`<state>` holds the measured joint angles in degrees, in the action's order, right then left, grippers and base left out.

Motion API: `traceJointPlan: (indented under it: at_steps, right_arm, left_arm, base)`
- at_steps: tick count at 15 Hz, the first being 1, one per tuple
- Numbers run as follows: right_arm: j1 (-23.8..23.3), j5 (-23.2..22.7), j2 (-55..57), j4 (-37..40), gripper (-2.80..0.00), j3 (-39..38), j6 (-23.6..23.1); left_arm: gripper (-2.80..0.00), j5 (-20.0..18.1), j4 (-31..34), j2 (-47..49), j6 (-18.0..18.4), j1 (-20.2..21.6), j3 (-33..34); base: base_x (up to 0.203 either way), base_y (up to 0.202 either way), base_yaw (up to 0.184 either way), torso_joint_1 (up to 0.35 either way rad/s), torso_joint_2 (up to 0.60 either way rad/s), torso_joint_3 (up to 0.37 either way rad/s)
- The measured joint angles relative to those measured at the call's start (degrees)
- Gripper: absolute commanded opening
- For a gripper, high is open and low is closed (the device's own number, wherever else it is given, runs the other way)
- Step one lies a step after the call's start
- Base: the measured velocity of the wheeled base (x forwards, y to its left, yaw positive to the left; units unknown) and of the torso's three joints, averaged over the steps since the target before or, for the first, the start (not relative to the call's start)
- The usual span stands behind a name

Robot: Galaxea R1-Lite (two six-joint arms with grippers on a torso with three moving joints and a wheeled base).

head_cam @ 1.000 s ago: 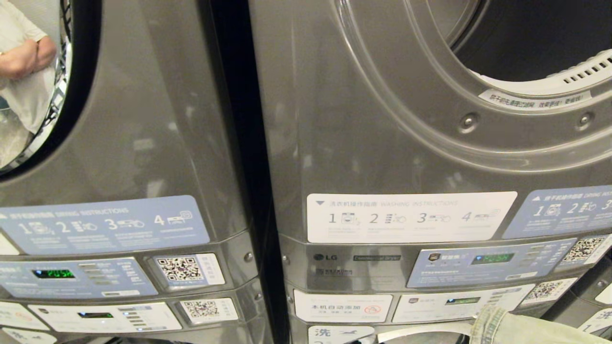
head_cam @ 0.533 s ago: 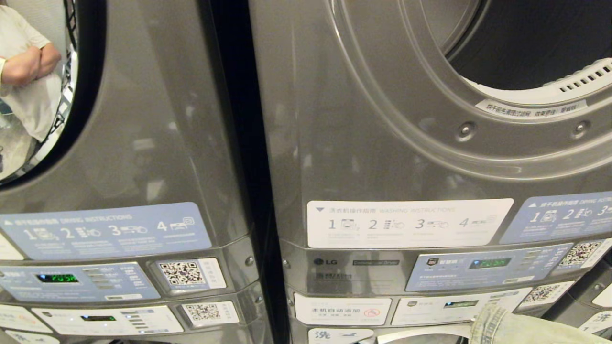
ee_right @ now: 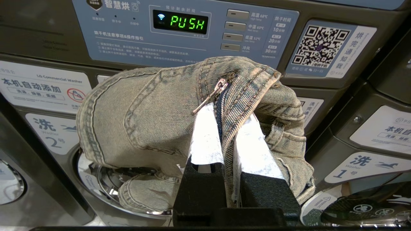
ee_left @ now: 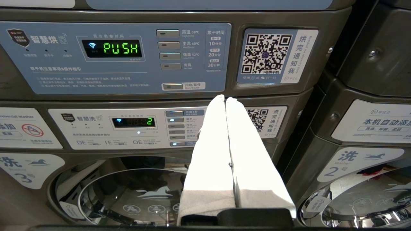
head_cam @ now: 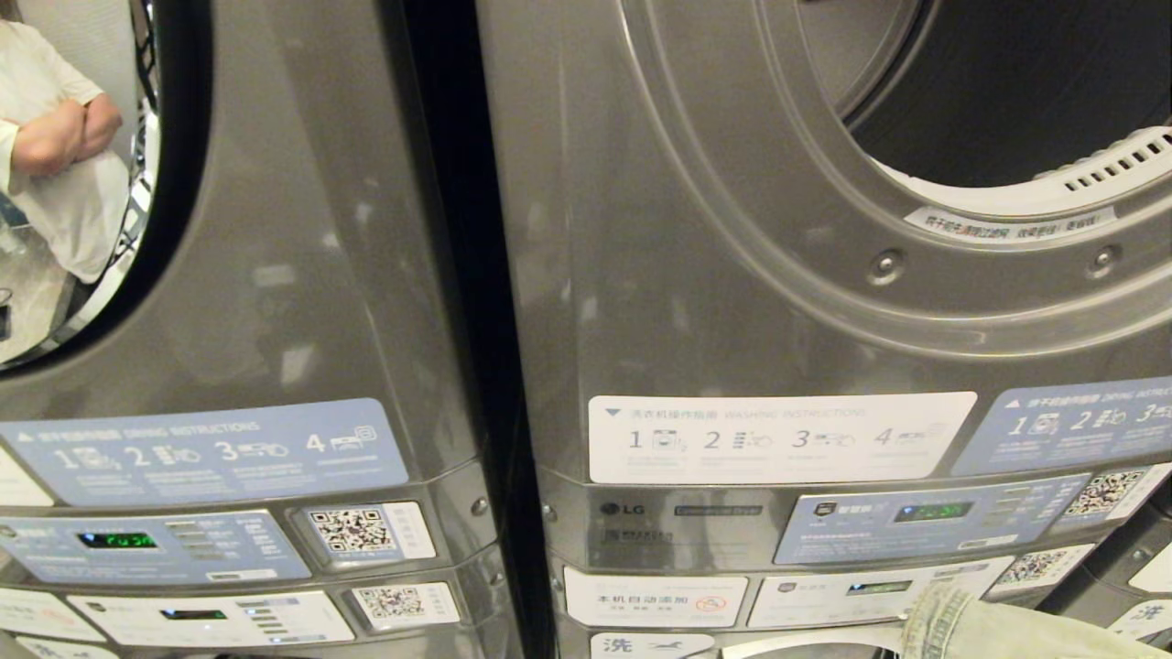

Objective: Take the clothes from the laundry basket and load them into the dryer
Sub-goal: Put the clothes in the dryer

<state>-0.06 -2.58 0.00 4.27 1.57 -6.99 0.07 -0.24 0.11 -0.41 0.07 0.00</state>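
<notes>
1. My right end effector is clenched on a pair of faded jeans, with the denim pinched between its white fingers near the zipper.
2. The jeans hang bunched in front of a control panel whose green display reads PUSH; a round washer door shows below the cloth.
3. In the head view, only a fold of the jeans shows at the lower right edge, below the panels of the right machine.
4. The dryer fills the right of that view, and its round opening, dark inside, sits in the upper right corner.
5. My left end effector is clenched on nothing, its white fingers pressed together and pointing at the panels of the left machine.
6. A dark gap separates the 2 grey machines.
7. A person in a light shirt, arms folded, is reflected in the left machine's door glass.
</notes>
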Motion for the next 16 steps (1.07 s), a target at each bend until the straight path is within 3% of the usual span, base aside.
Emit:
traceJointPlan:
  at_steps: [16]
  right_arm:
    - [0.0, -0.7, 0.0, 0.1, -2.80, 0.2, -1.7]
  left_arm:
    - [-2.80, 0.0, 0.0, 0.0, 0.0, 0.0, 0.0]
  base:
    - [0.000, 0.000, 0.000, 0.062, -0.12, -0.061]
